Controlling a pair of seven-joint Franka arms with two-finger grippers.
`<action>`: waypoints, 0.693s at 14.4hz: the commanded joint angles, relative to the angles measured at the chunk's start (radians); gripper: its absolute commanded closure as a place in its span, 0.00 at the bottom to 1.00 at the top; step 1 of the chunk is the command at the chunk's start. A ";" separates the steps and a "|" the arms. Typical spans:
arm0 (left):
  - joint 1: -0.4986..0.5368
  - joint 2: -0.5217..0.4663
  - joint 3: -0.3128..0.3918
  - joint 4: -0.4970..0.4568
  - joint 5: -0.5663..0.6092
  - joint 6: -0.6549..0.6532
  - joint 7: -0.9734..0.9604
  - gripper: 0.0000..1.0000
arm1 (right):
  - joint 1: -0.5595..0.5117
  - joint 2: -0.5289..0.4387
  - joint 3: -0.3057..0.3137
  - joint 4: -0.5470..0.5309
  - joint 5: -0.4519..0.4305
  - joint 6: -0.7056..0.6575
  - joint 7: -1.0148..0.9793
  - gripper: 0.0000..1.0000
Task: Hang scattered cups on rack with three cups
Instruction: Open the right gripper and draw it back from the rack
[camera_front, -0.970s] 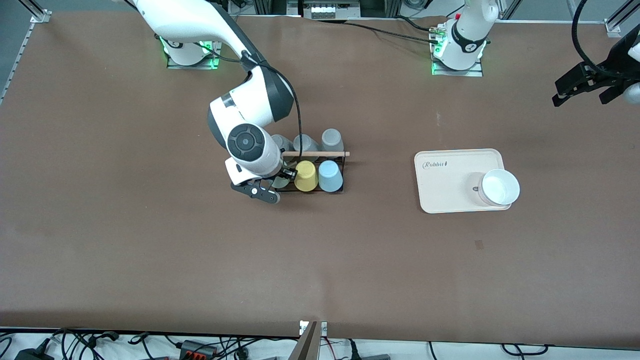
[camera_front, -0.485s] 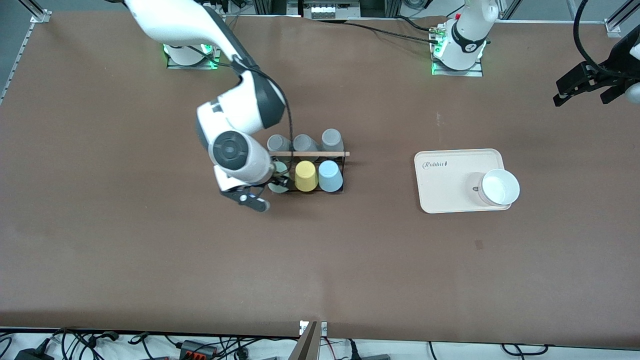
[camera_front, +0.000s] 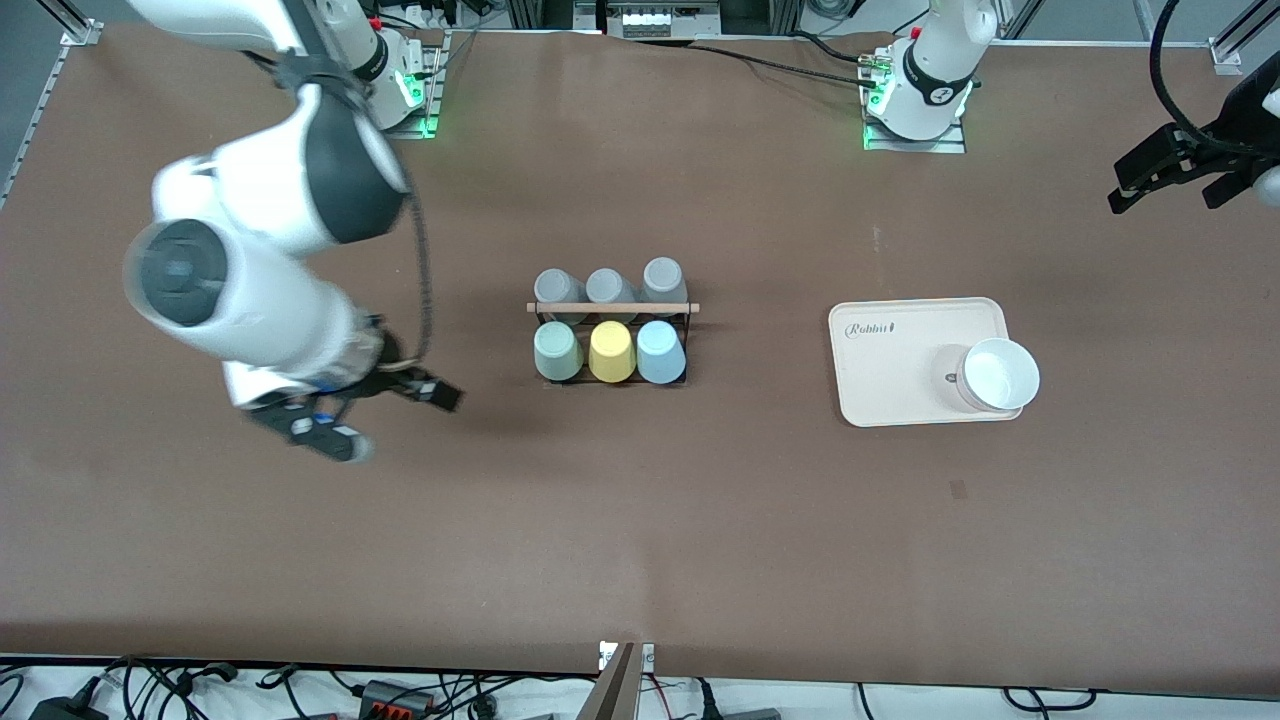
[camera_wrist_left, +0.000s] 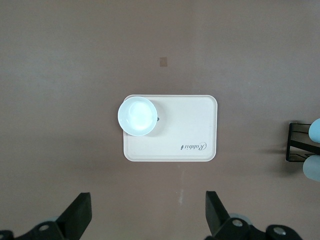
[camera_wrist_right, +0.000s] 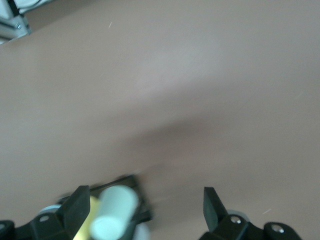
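Cups sit in two rows on the rack (camera_front: 610, 345): my mint green cup (camera_front: 557, 352), a yellow cup (camera_front: 611, 352) and the light blue cup (camera_front: 660, 352) in the row nearer the front camera, three grey cups (camera_front: 607, 286) in the farther row, with the wooden rod (camera_front: 612, 308) lying across between the rows. My right claw (camera_front: 372, 417) is up over bare table (camera_front: 640, 540), toward the right arm's end from the rack and well apart from it, its fingers spread with nothing between them. In the right wrist view the mint green cup shows blurred, upturned on what I take to be its peg. My left claw (camera_front: 1170, 180) waits high over the table's edge at the left arm's end, fingers apart and empty. Under it lies a cream tray (camera_wrist_left: 190, 127) carrying a white cup (camera_wrist_left: 136, 116).
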 joint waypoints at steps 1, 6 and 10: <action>0.003 0.008 0.000 0.020 0.008 -0.002 0.009 0.00 | -0.044 -0.041 0.007 0.008 -0.077 -0.041 -0.119 0.00; 0.003 0.008 0.002 0.020 0.005 -0.002 0.009 0.00 | -0.243 -0.148 0.023 -0.099 -0.065 -0.023 -0.356 0.00; 0.003 0.008 0.002 0.020 0.005 -0.002 0.009 0.00 | -0.355 -0.254 0.049 -0.215 -0.075 0.039 -0.608 0.00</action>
